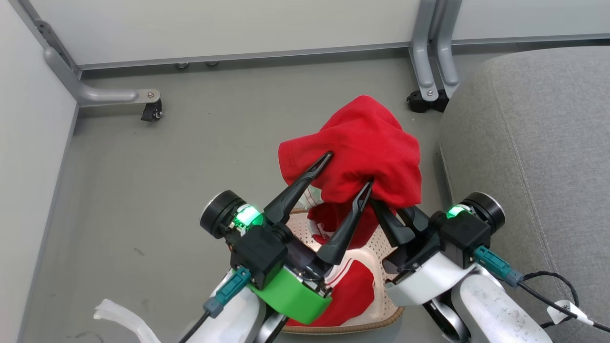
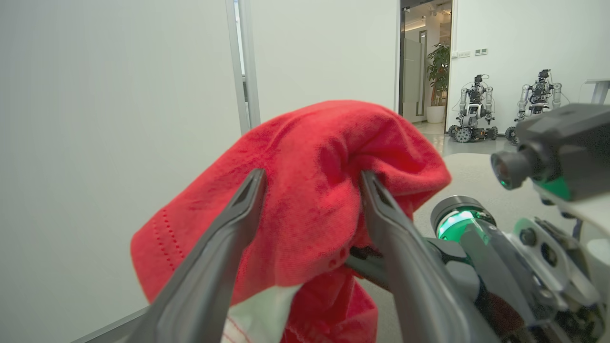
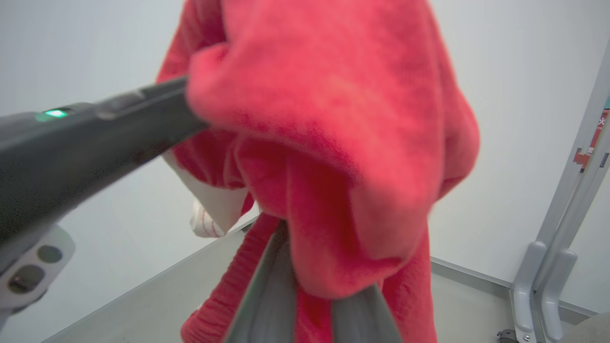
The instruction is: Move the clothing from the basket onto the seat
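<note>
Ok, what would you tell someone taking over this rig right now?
Left gripper: open, fingers either side of the red garment.
Right gripper: shut on that garment, held up above the basket.
Striped garment lies in the basket.
Seat, to the right: no clothing on the part in view.
To do: carry the red one to the seat, then fetch the striped one.

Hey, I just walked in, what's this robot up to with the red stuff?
It is moving clothes from the basket to the seat. The right gripper is shut on a red garment, lifted above the basket. The left gripper is open, spread wide against the same cloth. A second garment, red and white, lies in the basket. The seat is just to the robot's right.
</note>
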### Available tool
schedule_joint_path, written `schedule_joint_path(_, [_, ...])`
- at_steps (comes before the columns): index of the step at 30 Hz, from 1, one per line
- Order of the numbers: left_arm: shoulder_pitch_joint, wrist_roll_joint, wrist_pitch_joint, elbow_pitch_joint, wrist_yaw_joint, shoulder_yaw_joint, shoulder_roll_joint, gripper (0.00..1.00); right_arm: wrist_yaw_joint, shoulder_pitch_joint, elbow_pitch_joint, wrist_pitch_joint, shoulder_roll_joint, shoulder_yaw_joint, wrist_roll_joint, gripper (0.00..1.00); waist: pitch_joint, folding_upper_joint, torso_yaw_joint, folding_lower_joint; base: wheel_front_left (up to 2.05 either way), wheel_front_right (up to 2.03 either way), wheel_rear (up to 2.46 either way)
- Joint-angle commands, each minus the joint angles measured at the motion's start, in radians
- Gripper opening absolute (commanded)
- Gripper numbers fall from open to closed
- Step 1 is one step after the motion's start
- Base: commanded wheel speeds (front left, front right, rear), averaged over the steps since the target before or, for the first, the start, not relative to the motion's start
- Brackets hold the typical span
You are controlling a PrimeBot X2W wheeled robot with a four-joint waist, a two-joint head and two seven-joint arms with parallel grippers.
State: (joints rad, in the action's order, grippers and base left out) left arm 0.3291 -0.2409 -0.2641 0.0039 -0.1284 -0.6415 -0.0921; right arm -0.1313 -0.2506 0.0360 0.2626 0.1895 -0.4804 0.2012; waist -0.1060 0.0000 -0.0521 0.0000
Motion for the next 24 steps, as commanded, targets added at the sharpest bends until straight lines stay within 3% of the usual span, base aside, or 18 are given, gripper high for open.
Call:
schedule_joint_path(1, [-0.012,-0.003,-0.001,0.004,0.000,0.009,-0.001,1.00,0.001,0.009,-0.006,0.003,0.004,0.003,0.008,0.00,0.001,0.0000,0.000,0.0000,0.00,0.00,0.00])
schedule_joint_path(11, [-0.111,-0.029,0.000,0.014,0.015,0.145,-0.041,1.00,0.001,0.017,-0.018,0.003,0.012,0.030,-0.002,0.00,-0.004,0.0000,-0.016,0.0000,0.00,0.00,0.00])
schedule_joint_path(24, [-0.237,0.010,0.000,0.101,0.008,0.341,-0.020,1.00,0.001,0.046,-0.035,0.003,0.005,0.081,-0.007,0.00,-0.005,0.0000,-0.035,0.0000,0.00,0.00,0.00])
